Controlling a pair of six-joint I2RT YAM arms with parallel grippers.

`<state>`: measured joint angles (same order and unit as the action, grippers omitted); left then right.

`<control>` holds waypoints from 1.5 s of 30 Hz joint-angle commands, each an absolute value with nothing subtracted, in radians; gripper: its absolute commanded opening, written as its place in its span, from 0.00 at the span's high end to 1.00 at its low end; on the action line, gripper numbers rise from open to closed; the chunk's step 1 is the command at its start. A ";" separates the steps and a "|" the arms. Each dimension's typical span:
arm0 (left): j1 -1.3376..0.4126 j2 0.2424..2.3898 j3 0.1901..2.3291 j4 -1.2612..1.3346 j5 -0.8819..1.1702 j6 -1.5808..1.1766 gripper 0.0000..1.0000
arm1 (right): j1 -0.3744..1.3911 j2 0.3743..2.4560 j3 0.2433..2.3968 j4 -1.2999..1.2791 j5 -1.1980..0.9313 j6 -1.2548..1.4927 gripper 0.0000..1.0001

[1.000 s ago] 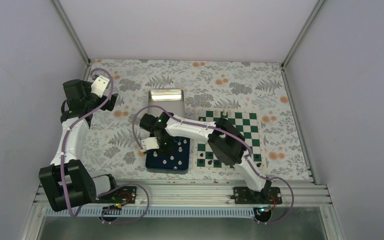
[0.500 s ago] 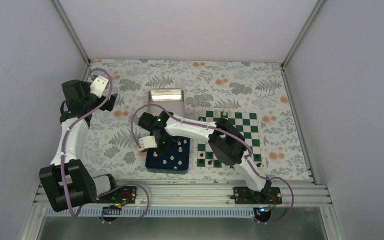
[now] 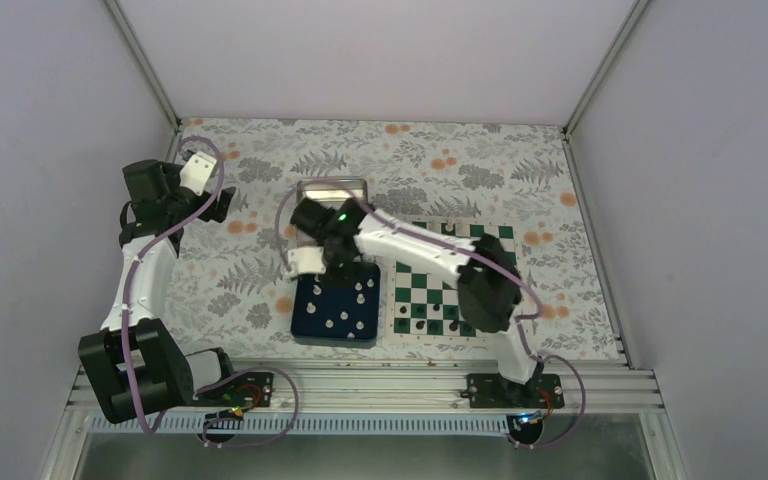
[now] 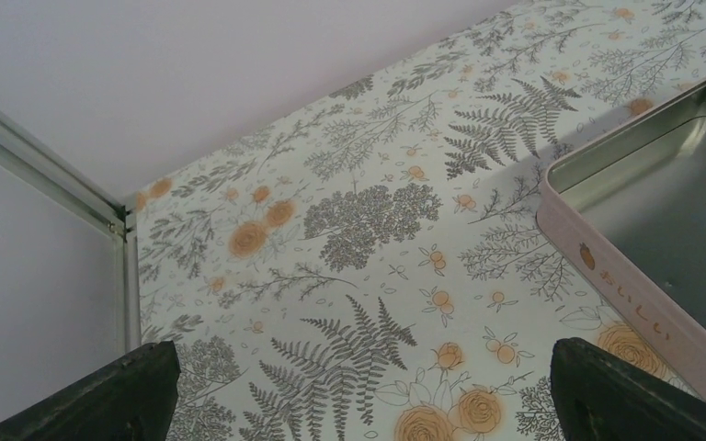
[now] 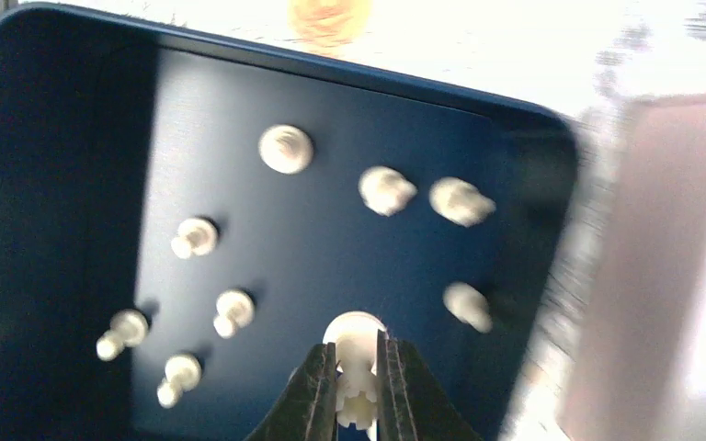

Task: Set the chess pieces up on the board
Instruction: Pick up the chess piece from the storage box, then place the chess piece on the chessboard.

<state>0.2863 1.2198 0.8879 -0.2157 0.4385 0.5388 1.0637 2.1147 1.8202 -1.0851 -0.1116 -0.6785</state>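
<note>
My right gripper [image 5: 357,386] is shut on a white chess piece [image 5: 355,344] with a round base and a notched crown, held above the dark blue tray [image 5: 74,184]. Several more white pieces [image 5: 286,148] lie scattered in that tray. From above, the right gripper [image 3: 336,262] hangs over the tray's far edge [image 3: 300,335], left of the green and white board [image 3: 505,262]. My left gripper [image 4: 368,404] is open and empty over the floral table, at the far left [image 3: 222,203].
A shiny metal tin [image 3: 332,188] stands just beyond the tray; it also shows in the left wrist view [image 4: 662,202]. Small black pieces [image 3: 420,312] stand on the board's near rows. Walls enclose the table on three sides.
My right gripper has lifted and moved toward the far edge of the tray, with its forearm swinging over the board. The left arm has not moved.
</note>
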 commanded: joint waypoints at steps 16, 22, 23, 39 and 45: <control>0.293 1.225 0.935 -0.218 0.507 0.518 0.00 | 0.308 1.863 1.646 -1.031 -0.114 -0.763 0.96; 0.292 1.218 0.937 -0.226 0.493 0.526 0.00 | 0.122 1.897 1.643 -1.027 -0.125 -0.796 0.95; 0.293 1.219 0.936 -0.227 0.492 0.528 0.00 | 0.091 1.894 1.635 -1.026 -0.130 -0.802 0.95; 0.291 1.252 0.956 -0.216 0.519 0.522 0.00 | -0.121 1.922 1.493 -0.957 -0.146 -0.848 0.95; 0.290 1.251 0.954 -0.219 0.513 0.529 0.00 | -0.157 1.968 1.491 -0.955 -0.132 -0.851 0.95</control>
